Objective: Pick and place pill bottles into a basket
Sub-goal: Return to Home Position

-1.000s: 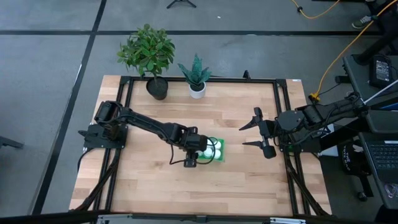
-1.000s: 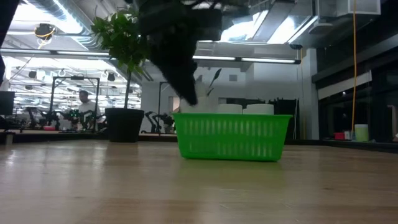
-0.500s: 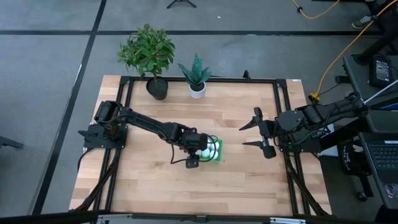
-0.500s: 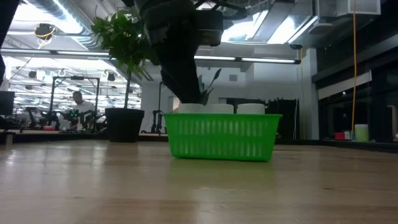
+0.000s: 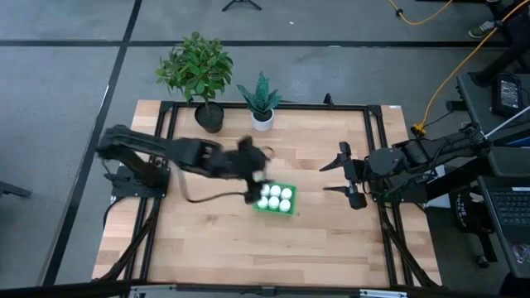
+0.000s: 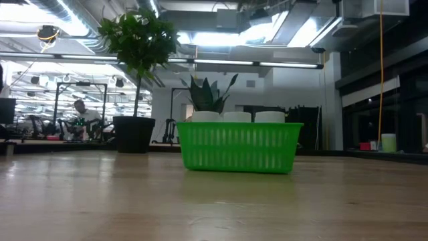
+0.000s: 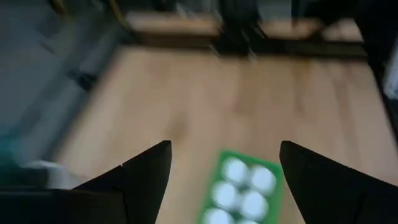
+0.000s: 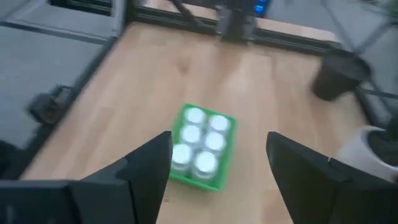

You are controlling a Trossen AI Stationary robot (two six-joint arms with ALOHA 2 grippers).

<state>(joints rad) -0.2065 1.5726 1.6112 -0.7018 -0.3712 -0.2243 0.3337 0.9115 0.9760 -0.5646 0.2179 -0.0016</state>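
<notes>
Left gripper [image 7: 224, 147] is hovering near the small bright-green slotted plastic basket [image 6: 237, 148], dark fingers spread wide, gripping nothing; six tiny white cylindrical capped pill bottles [image 5: 276, 196] are sitting upright inside it, mid pale wooden table [image 5: 331, 240]. Right gripper [image 5: 325, 179] is waiting by the right edge, fingers apart, empty. Leafy plant in black pot [image 6: 134, 134] and spiky plant in white pot [image 5: 262, 120] are standing at the far edge, well apart from the basket

Pill bottles [image 5: 276, 197] in basket [image 6: 237, 147], on table [image 5: 331, 240] centre.
</notes>
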